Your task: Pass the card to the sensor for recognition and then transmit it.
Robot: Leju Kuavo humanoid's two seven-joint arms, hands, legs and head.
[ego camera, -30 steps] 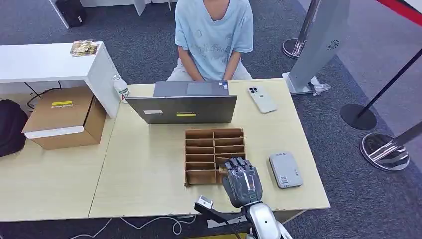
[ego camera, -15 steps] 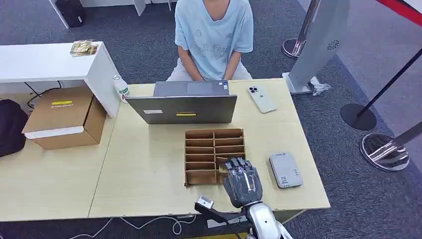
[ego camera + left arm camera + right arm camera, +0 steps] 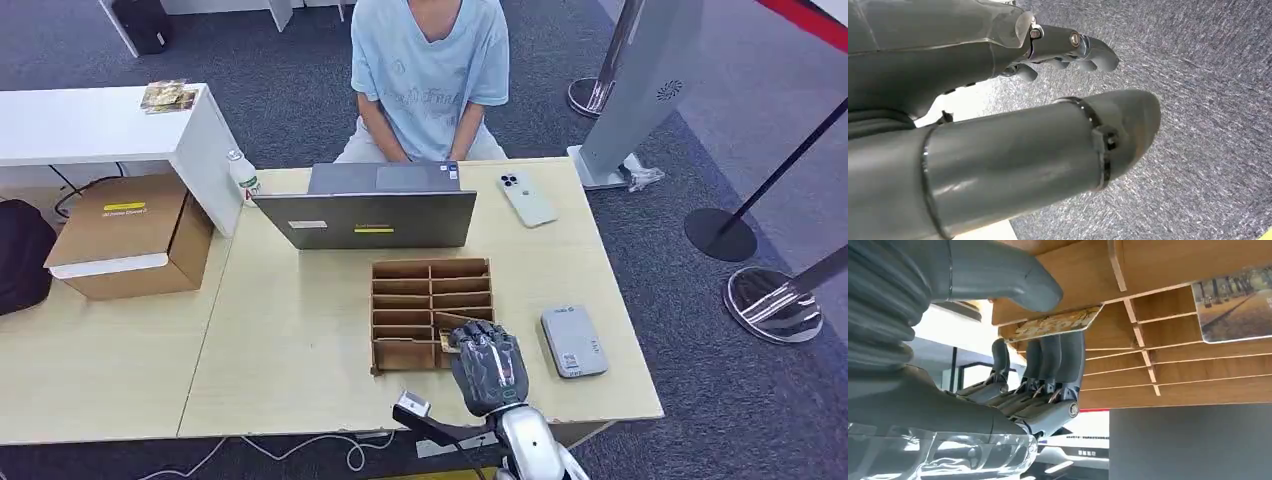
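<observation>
My right hand (image 3: 487, 368) reaches into the near right corner of the brown wooden card organizer (image 3: 400, 300) on the table. In the right wrist view its thumb and fingers pinch a card (image 3: 1055, 324) with a yellowish picture, at the edge of a compartment. Seen from the head, that card's edge (image 3: 447, 321) shows tilted just beyond the fingertips. Another picture card (image 3: 1233, 302) lies in a neighbouring slot. The grey sensor pad (image 3: 573, 341) lies flat on the table to the right of the organizer. My left hand (image 3: 998, 55) hangs over grey carpet, holding nothing, fingers apart from the thumb.
A person in a light blue shirt (image 3: 428, 75) sits behind a grey laptop (image 3: 370, 218) at the table's far side. A white phone (image 3: 526, 198) lies at the far right. A cardboard box (image 3: 130, 235) and a bottle (image 3: 243, 175) stand to the left.
The right hand has drawn slightly back toward me, and the pinched card's edge now shows raised and tilted at the compartment.
</observation>
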